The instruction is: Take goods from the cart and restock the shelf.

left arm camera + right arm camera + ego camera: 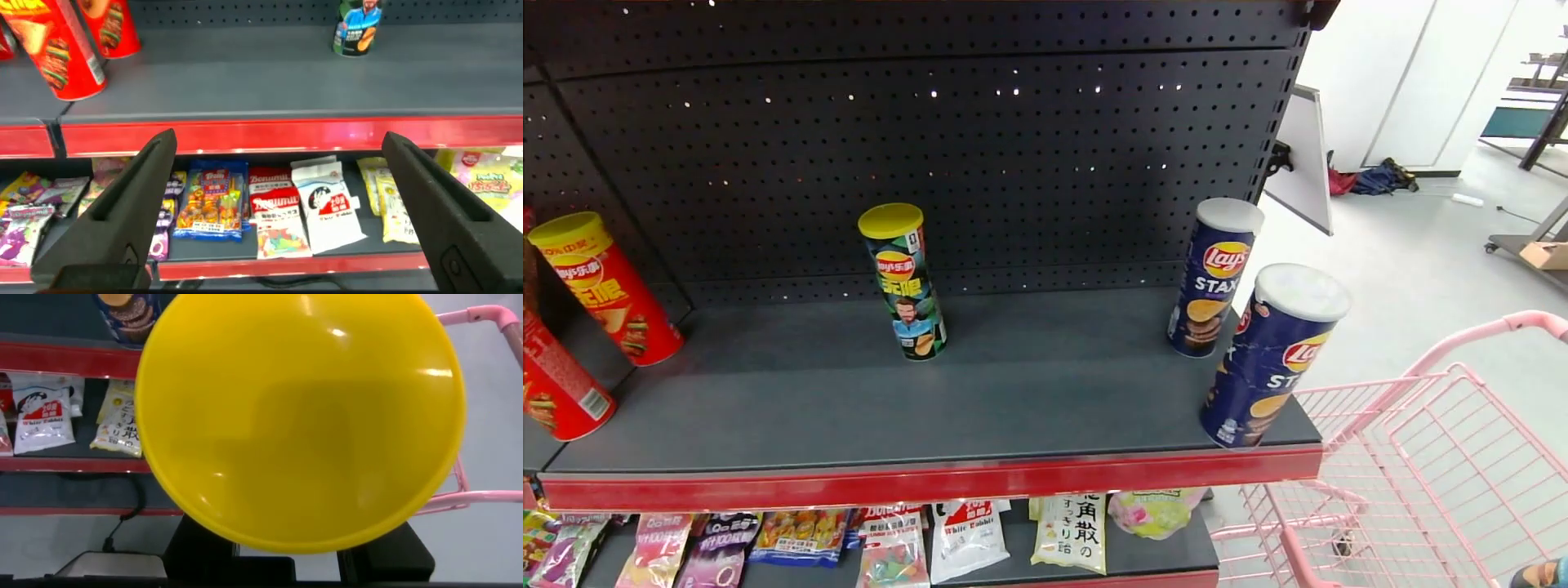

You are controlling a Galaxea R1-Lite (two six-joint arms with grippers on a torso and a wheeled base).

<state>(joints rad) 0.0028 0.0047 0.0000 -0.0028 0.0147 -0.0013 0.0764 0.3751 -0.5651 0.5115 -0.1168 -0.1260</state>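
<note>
On the upper shelf (1013, 392): five crisp tubes stand upright on the dark deck, one left of centre, two at the right end and two at the far left.
Green tube (903, 282): it has a yellow lid and stands alone left of centre, nearer the perforated back panel than the red front lip.
Rear navy tube (1215, 278): it has a white lid and stands right of centre, close to the back panel.
Front navy tube (1270, 359): it has a white lid and stands at the front right corner, its base just at the red lip. It is close to the rear one, but I cannot tell whether they touch.
Rear red tube (605, 286): it has a yellow lid and stands at the left of the frame.
Front red tube (556, 384): it is cut by the left edge of the frame, just in front of the rear red one.
Lower shelf (1160, 555): snack bags (968, 539) lie in a row along the bottom of the frame, under the red lip.
Cart (1421, 457): this pink wire basket sits at the lower right of the frame, just beside the shelf's right end.
Left claw (279, 137): its fingers are spread wide apart with nothing between them. It faces the red lip, with the snack bags beyond.
Right claw (294, 559): it is clamped on a yellow-lidded tube (298, 416), with dark fingers showing at either side beneath the lid.
Yellow-lidded tube: it is held off the shelf, out by the shelf's right end, with the cart's pink handle behind it.
</note>
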